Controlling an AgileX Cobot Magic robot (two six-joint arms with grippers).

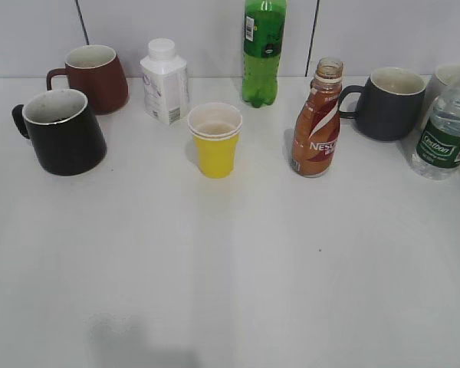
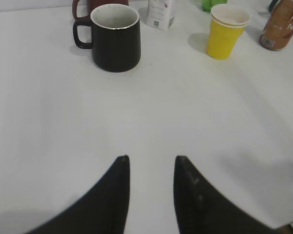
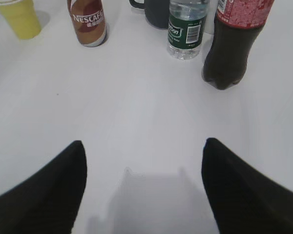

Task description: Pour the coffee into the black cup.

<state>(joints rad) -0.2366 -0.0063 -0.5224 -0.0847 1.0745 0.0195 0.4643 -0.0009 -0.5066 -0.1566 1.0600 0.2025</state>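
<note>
On the coffee bottle (image 3: 87,22) — white "NESCAFE" lettering, orange-brown label.

Right gripper (image 3: 142,185) with black fingers spread wide over bare white table (image 3: 136,112), brown-labelled Nescafe coffee bottle (image 3: 88,23) far ahead-left, yellow paper cup (image 3: 20,18) beyond it leftward, green-labelled clear water bottle (image 3: 186,30) ahead-right, dark cola bottle with red label (image 3: 234,44) just right of that, dark grey mug (image 3: 156,12) behind

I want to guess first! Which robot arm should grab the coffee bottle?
Probably the right. The coffee bottle stands on the right half of the table, and the right end effector is open and empty, wide enough for it. The left end effector faces the black cup.
</note>
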